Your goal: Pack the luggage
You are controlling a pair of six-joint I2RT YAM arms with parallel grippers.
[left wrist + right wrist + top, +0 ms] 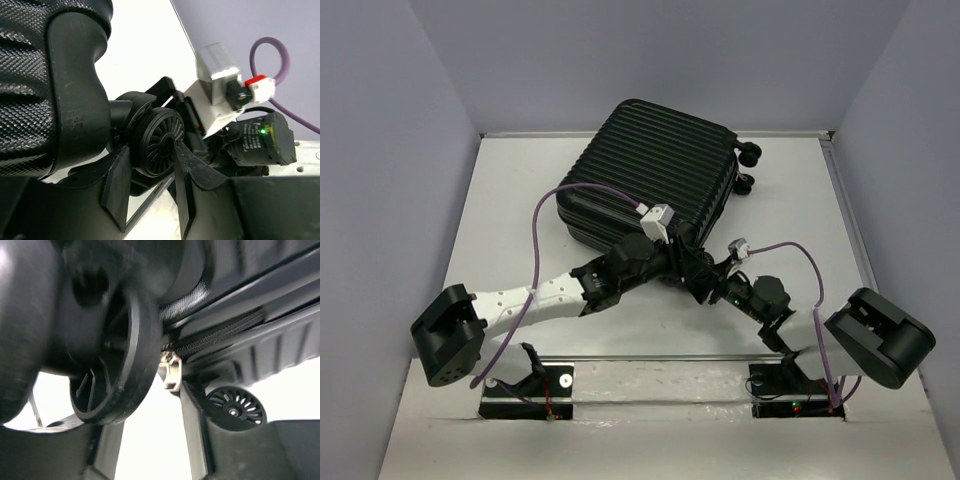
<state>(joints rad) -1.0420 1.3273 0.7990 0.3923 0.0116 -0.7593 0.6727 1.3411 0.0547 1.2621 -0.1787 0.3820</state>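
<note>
The luggage (645,170) is a black ribbed hard-shell suitcase lying closed on the table, with two wheels (748,155) at its far right. Both grippers are at its near right corner. My left gripper (672,262) is open, and in the left wrist view its fingertips (187,175) flank a spoked wheel (157,140) just beyond them. My right gripper (705,278) is open and empty. In the right wrist view a silver zipper pull (170,371) hangs at the tip of its right finger (195,430), beside a large wheel (125,365).
The white table (520,220) is walled by grey panels on three sides. The right arm's camera and purple cable (220,85) sit close behind the wheel in the left wrist view. A second small wheel (235,407) shows under the zipper seam (220,332).
</note>
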